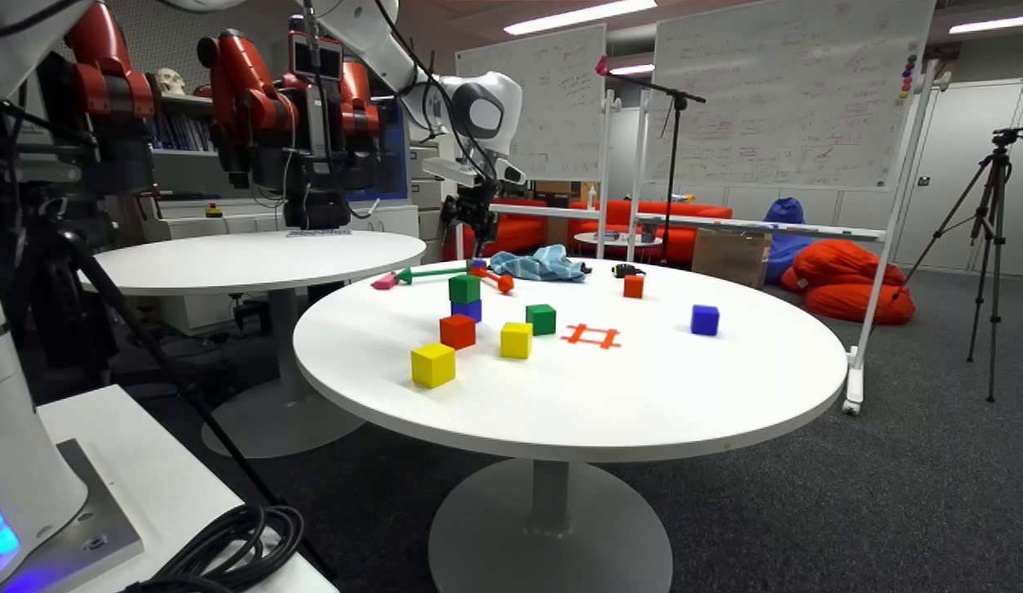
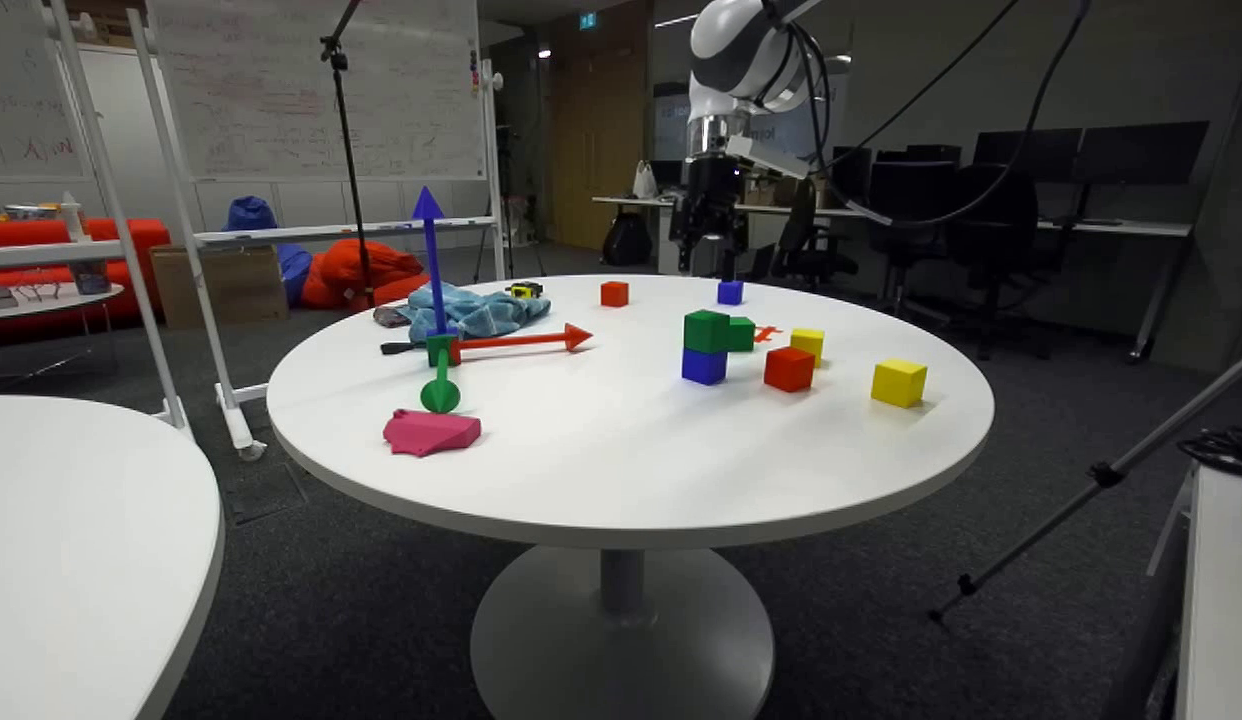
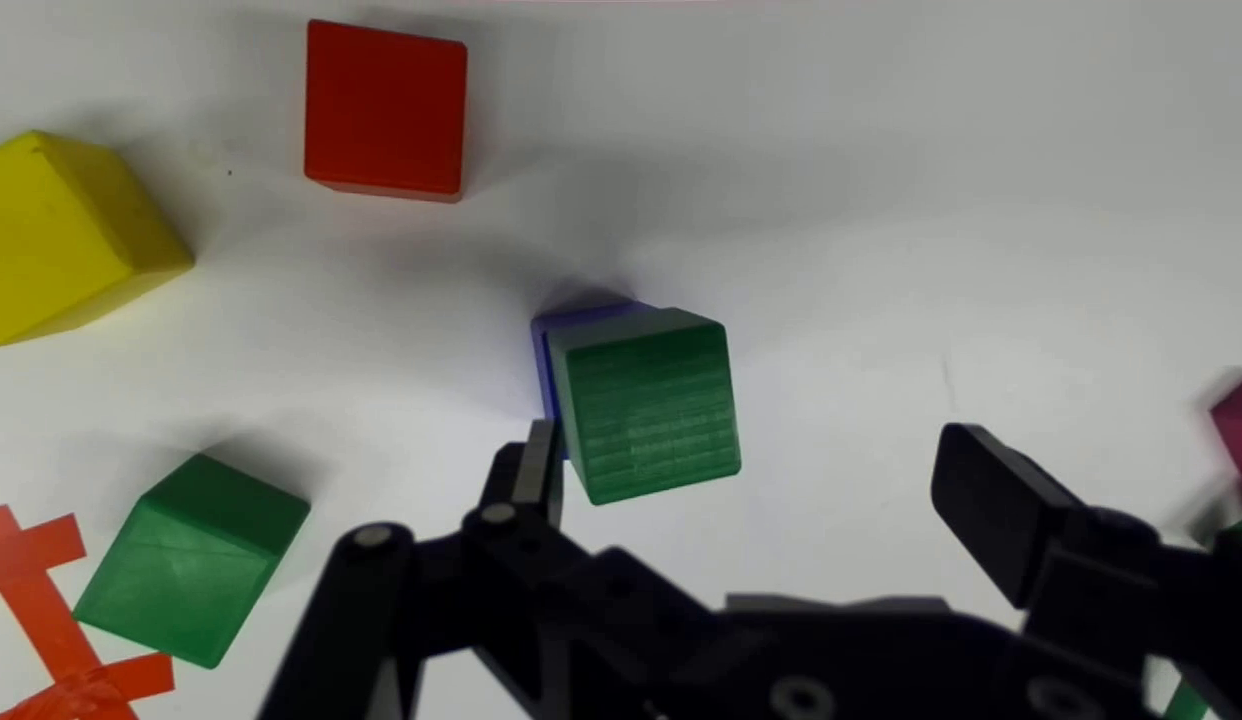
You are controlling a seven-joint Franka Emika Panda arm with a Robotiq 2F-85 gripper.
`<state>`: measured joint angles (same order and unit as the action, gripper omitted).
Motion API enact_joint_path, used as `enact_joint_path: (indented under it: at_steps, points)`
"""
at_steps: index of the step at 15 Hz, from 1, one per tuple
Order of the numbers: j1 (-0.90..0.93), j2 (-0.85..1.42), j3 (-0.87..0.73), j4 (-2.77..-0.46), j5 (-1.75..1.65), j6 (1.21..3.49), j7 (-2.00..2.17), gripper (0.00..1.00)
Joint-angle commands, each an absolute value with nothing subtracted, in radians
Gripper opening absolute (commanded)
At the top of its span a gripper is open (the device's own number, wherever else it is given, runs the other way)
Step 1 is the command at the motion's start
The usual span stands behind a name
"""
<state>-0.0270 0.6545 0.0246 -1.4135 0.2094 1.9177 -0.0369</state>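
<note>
The hand [image 3: 753,440] hangs above the tabletop [image 2: 601,470], its fingers wide apart and gripping nothing. Below it, a green cube [image 3: 651,410] rests on a blue cube [image 2: 704,366], and in the wrist view the pair sits off-centre, towards the left finger of that view. Coming straight down could land that fingertip on the green cube's edge, or scrape its side and topple it, since nothing visible fastens it to the blue one. Going too deep might pinch both. A sideways drift could knock the second green cube [image 3: 191,560], near the orange tape mark [image 3: 47,620].
</note>
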Motion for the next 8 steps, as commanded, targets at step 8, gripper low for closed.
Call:
enact_joint_path:
  at_steps: [8]
  points:
    - [-0.033, 0.691, 0.032, -1.362, 0.203, 1.909, -0.032, 1.0]
